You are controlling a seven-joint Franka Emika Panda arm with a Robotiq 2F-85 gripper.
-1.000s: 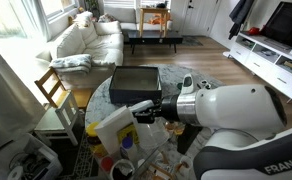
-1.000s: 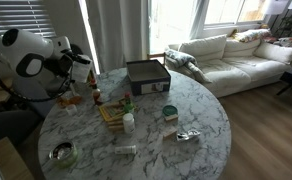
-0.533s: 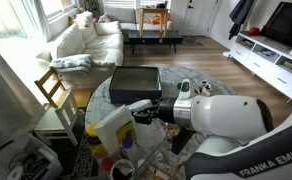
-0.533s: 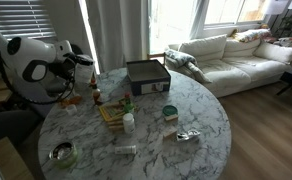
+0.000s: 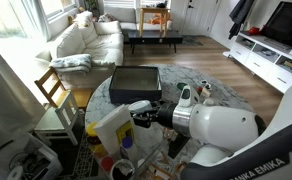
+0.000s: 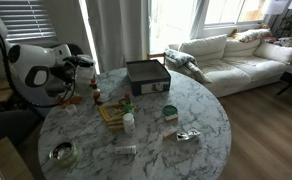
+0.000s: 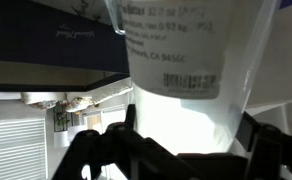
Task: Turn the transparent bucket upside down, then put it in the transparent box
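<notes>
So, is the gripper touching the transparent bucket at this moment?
Touching. In the wrist view the gripper presses against both sides of the transparent bucket.

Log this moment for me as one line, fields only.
stage: bucket grasped | gripper: shut on transparent bucket | printed label: faces wrist camera | placement: not yet done

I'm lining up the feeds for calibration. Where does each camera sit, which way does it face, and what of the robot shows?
An exterior view: close beside the arm, facing the dark grey box and the sofa beyond; the gripper holds the transparent bucket.
An exterior view: across the marble table, facing the arm at frame left, sofa right.
Wrist view: on the wrist, filled by the transparent bucket between black fingers.
Shared: both exterior views show arm, sofa, dark grey box.
</notes>
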